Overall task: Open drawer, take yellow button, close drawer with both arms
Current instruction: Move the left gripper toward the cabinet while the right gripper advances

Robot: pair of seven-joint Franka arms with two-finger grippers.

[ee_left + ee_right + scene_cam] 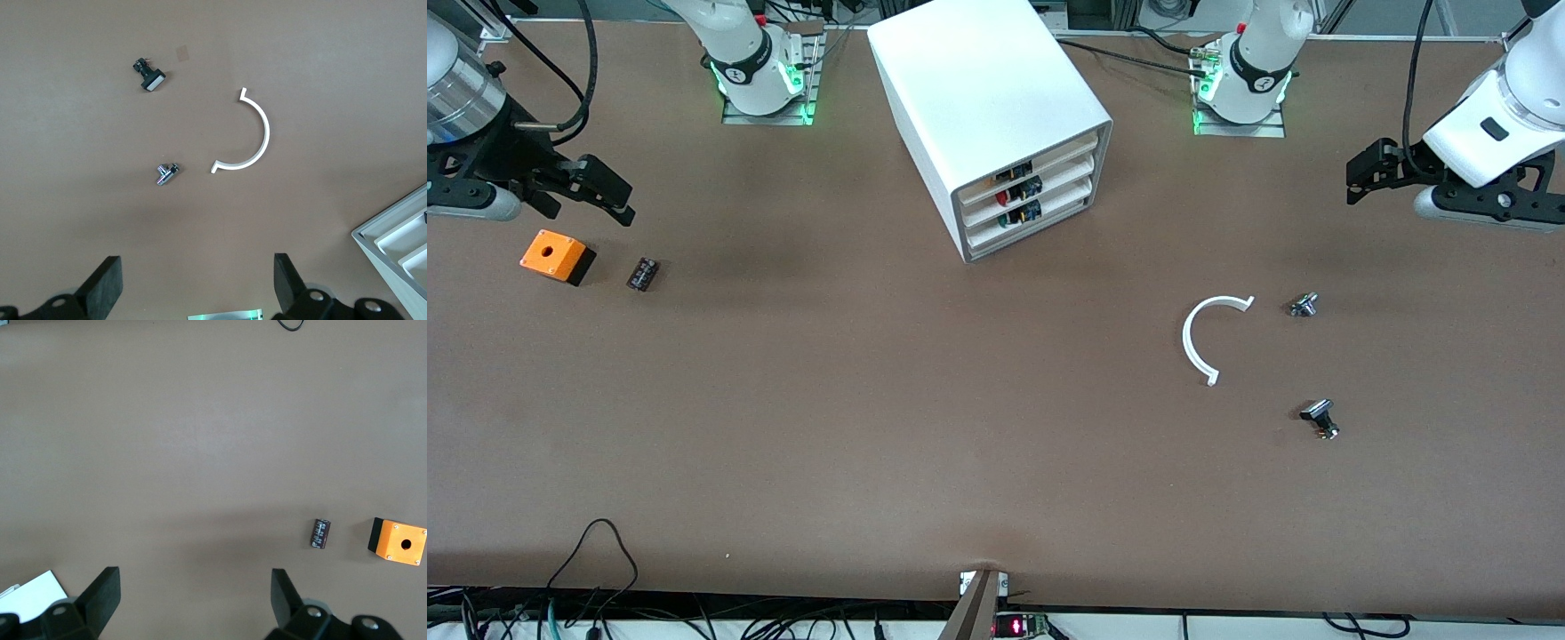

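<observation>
The white cabinet (978, 89) stands mid-table near the robots' bases. Its top drawer (1060, 152) sits pushed in, level with the two trays below. The orange-yellow button (1009, 172) shows at that drawer's front, above a red-capped one (1016, 192) and a green-capped one (1016, 214). My left gripper (1359, 178) hangs open and holds nothing over the table's left-arm end; its wrist view shows the left gripper (198, 283) above a white half-ring and two small parts, with a cabinet corner (400, 240) at the edge. My right gripper (615, 188) hangs open and holds nothing over the right-arm end, seen again as the right gripper (195, 600).
A white half-ring (1202, 338), a small metal part (1304, 306) and a black part (1320, 418) lie toward the left arm's end. An orange box (554, 255) and a dark cylinder (642, 273) lie under the right gripper's end. Cables run along the table's front edge.
</observation>
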